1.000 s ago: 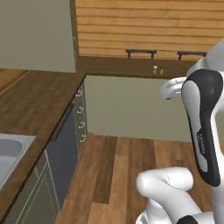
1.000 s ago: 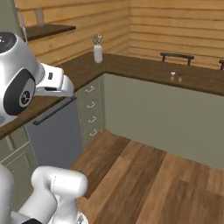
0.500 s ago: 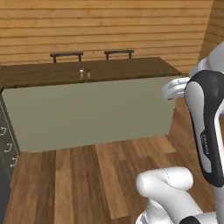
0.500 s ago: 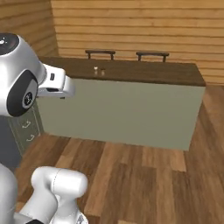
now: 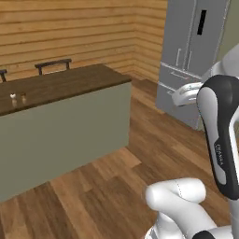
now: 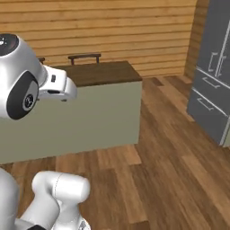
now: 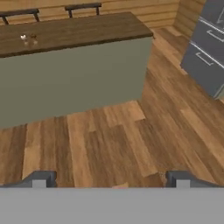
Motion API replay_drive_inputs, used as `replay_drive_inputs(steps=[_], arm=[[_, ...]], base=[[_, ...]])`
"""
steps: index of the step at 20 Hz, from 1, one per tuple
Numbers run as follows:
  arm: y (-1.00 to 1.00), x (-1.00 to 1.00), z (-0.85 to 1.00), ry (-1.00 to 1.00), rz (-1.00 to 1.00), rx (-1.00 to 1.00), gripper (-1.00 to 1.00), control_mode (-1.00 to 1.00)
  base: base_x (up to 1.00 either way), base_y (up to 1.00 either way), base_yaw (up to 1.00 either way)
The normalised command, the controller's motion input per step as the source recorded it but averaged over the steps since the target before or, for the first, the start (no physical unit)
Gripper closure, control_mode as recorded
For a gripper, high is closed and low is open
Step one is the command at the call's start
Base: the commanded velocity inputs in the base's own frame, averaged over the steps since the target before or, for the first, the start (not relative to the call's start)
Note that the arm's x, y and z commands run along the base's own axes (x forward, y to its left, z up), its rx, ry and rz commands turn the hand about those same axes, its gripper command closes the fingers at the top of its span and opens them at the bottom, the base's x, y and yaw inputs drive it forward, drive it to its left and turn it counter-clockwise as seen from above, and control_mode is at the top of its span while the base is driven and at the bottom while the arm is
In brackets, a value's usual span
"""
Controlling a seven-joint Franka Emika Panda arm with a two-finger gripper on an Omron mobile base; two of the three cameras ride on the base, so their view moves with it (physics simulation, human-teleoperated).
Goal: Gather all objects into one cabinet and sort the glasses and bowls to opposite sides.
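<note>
With jaws apart and empty, we face the island surface (image 5: 65, 81) beside the grey fridge (image 5: 193, 51), and judge we must next find the cabinet.

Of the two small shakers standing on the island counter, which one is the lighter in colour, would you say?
The lighter one is the whitish shaker, on the left of the pair in the left base view; the brown shaker beside it is darker, close to the counter's colour.

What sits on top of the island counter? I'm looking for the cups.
On the island counter stand two small shakers near its front edge; no cups or bowl. Behind it, stool backs rise; their seats are hidden by the counter.
</note>
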Motion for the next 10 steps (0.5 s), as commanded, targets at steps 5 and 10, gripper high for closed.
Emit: replay_drive_inputs(steps=[5,10], arm=[[0.0,0.0,0.0,0.0,0.0,0.0,-1.0,1.0],[0.0,0.0,0.0,0.0,0.0,0.0,-1.0,1.0]], base=[[0.97,0.0,-0.26],[0.83,-0.04,-0.35]])
